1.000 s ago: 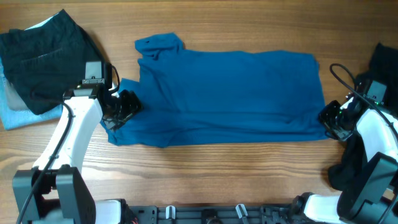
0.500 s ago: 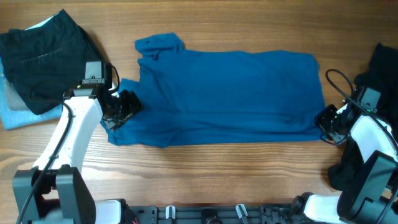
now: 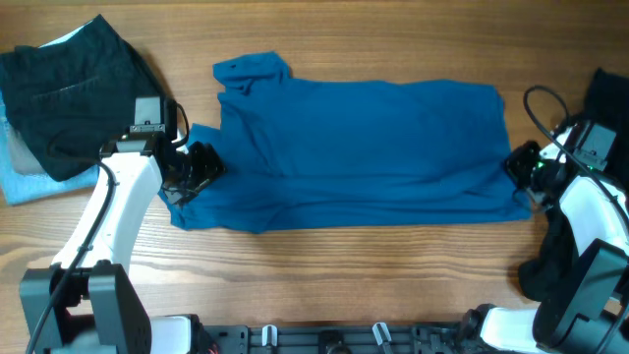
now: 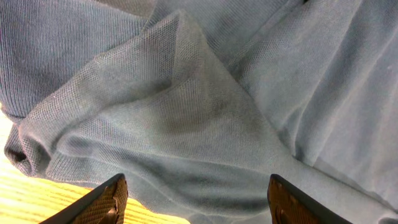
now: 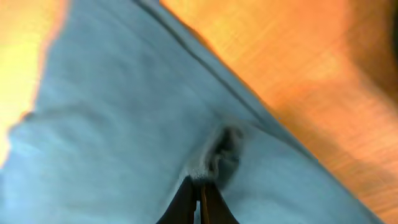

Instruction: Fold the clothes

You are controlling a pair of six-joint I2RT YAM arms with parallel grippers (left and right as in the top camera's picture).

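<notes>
Royal-blue soft cloth top with sleeves [image 3: 364, 147] lay spread flat on the wooden table [image 3: 324, 270], a crumpled black garment [image 3: 64, 88] just off its left end atop a light-blue cloth [image 3: 20, 179]. At the top's left end the left gripper [image 3: 200, 169] hung over a rumpled sleeve, its dark fingers [image 4: 106, 202] spread apart. At the top's right hem the right gripper [image 3: 518, 167] had its fingers [image 5: 185, 200] pressed together, pinching a bunched bit of the blue cloth

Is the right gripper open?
No, the right gripper has its fingertips pressed together, pinching a pucker of the blue top.
</notes>
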